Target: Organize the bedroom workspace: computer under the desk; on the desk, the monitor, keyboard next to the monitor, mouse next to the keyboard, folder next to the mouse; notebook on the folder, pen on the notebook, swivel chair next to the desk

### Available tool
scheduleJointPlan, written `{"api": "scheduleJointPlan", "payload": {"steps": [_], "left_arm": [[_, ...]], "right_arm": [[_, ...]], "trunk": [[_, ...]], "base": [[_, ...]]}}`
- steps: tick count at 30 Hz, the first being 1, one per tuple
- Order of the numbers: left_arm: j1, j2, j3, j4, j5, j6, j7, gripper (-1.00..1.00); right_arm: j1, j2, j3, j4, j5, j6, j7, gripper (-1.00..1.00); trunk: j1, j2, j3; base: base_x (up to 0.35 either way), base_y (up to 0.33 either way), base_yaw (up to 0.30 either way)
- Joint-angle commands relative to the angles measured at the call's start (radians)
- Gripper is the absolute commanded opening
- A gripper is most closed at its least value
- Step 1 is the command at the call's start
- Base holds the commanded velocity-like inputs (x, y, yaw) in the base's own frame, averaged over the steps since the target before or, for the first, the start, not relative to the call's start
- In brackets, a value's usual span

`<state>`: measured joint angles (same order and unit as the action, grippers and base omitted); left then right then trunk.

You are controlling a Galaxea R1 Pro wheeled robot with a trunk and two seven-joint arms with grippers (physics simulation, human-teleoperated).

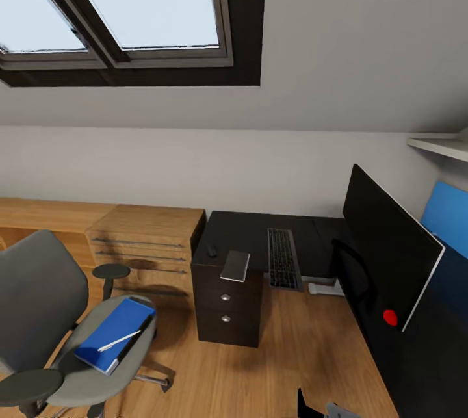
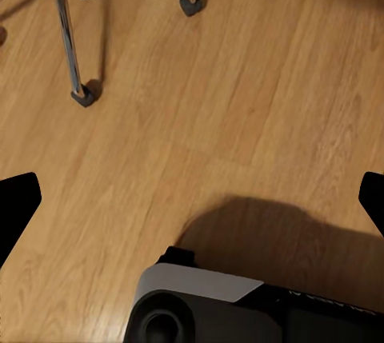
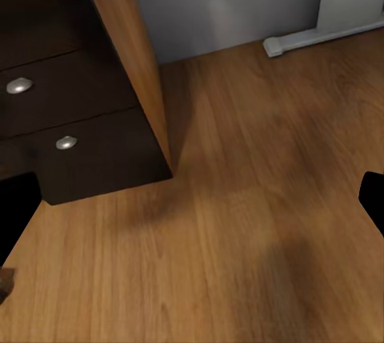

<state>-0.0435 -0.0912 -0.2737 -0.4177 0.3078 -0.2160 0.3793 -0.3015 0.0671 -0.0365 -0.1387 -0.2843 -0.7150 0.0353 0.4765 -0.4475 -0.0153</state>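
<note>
From the head view, I am looking at an attic bedroom with a skylight [image 1: 130, 8] and wood floor [image 1: 305, 346]. The dark worktop [image 1: 247, 229] is carrying the keyboard [image 1: 282, 258], its long axis running away from me, and the mouse [image 1: 212, 251]. The monitor [image 1: 383, 255] is standing nearer, at a slant. The blue folder [image 1: 116, 333] is lying on the swivel chair [image 1: 58, 333], a pen [image 1: 119, 340] lying diagonally on top.

In the left wrist view, I am seeing chair legs [image 2: 68, 39] on the floor; the left gripper [image 2: 192, 199] is spread wide.

In the right wrist view, I am facing dark drawers [image 3: 72, 127]; the right gripper [image 3: 192, 199] is likewise spread, gripping nothing.
</note>
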Motion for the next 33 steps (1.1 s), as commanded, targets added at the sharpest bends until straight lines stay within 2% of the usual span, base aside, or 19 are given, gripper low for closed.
{"api": "scheduleJointPlan", "payload": {"steps": [1, 18, 24, 33], "left_arm": [[-0.001, 0.001, -0.009, 0.000, 0.009, -0.005, 0.007, 1.00], [-0.001, 0.001, -0.009, 0.001, 0.009, -0.005, 0.006, 1.00], [-0.001, 0.001, -0.009, 0.001, 0.009, -0.005, 0.006, 1.00], [-0.001, 0.001, -0.009, 0.001, 0.009, -0.005, 0.006, 1.00]], "right_arm": [[-0.001, 0.000, -0.003, 0.001, -0.003, -0.003, 0.003, 1.00], [-0.001, 0.000, -0.003, 0.001, -0.002, -0.003, 0.005, 1.00], [-0.001, 0.000, -0.003, 0.001, -0.003, -0.003, 0.005, 1.00], [-0.001, 0.000, -0.003, 0.001, -0.003, -0.003, 0.005, 1.00]], "trunk": [[0.000, -0.002, -0.003], [0.000, -0.002, -0.029], [0.000, -0.002, -0.037], [0.000, -0.002, -0.041]], "base": [[0.014, 0.000, 0.010], [0.002, 0.000, -0.010], [0.000, 0.000, -0.146], [0.000, 0.000, -0.256]]}}
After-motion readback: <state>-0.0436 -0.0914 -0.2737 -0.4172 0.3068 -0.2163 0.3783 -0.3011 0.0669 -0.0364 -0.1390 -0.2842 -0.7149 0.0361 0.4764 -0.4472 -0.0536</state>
